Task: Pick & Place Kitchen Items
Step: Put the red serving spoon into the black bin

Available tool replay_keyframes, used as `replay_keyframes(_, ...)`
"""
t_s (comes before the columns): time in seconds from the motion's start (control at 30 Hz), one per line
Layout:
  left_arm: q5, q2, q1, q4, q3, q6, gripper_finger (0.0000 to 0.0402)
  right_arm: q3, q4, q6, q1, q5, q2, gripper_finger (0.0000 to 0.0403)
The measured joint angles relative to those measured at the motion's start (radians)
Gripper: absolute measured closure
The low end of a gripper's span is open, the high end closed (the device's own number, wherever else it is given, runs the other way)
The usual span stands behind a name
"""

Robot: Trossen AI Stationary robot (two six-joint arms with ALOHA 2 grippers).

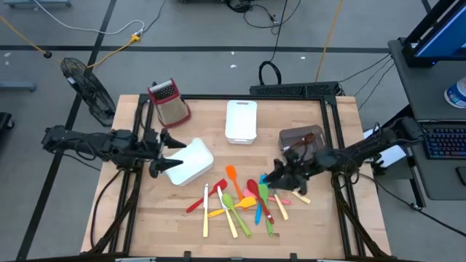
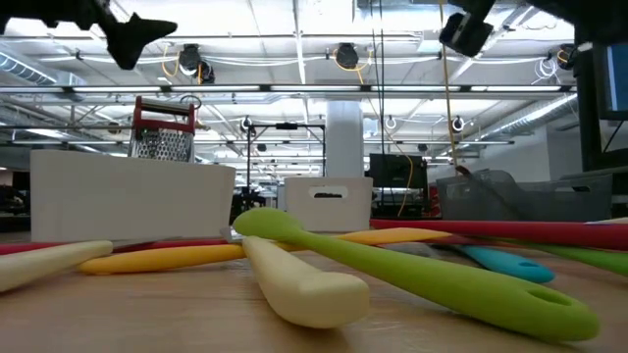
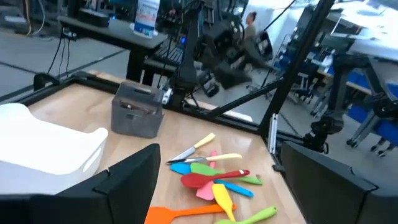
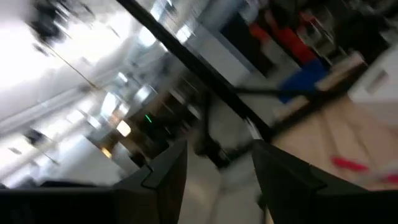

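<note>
The kitchen items lie in a loose pile on the wooden table, near its front edge: red, orange, green, blue, yellow, pink and cream utensils. The left wrist view shows them too, and the low view shows a green and a cream one up close. My left gripper hovers open at the left end of a white bin, pointing level toward the table's right, with nothing between its fingers. My right gripper hangs open above the pile's right side, tipped slightly upward, clear of the utensils.
A second white bin stands at the far middle and a grey bin at the right. A metal grater with a red top stands at the far left corner. Black frame rails border the table.
</note>
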Motion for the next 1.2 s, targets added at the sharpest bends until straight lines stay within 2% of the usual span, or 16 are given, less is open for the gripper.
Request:
replay_keyframes(0.17,0.008,-0.105,-0.011,0.000,-0.058,-0.011,0.0062,0.157,-0.479,0.003,0.042,0.001,0.001,0.0225)
replay_keyframes(0.3,0.009,-0.137,-0.018,-0.031,-0.065,-0.006,0.0062,0.208,-0.656,0.075,0.061,0.006,0.001,0.0225)
replay_keyframes(0.7,0.040,-0.136,-0.017,-0.045,-0.065,0.002,0.0062,0.211,-0.663,0.241,0.065,0.083,0.006,0.0225)
replay_keyframes(1.07,0.060,-0.136,-0.018,-0.043,-0.065,-0.014,0.0062,0.211,-0.657,0.239,0.065,0.084,0.006,0.0225)
replay_keyframes(1.2,0.060,-0.136,-0.017,-0.043,-0.065,-0.016,0.0062,0.211,-0.657,0.275,0.065,0.128,0.006,0.0225)
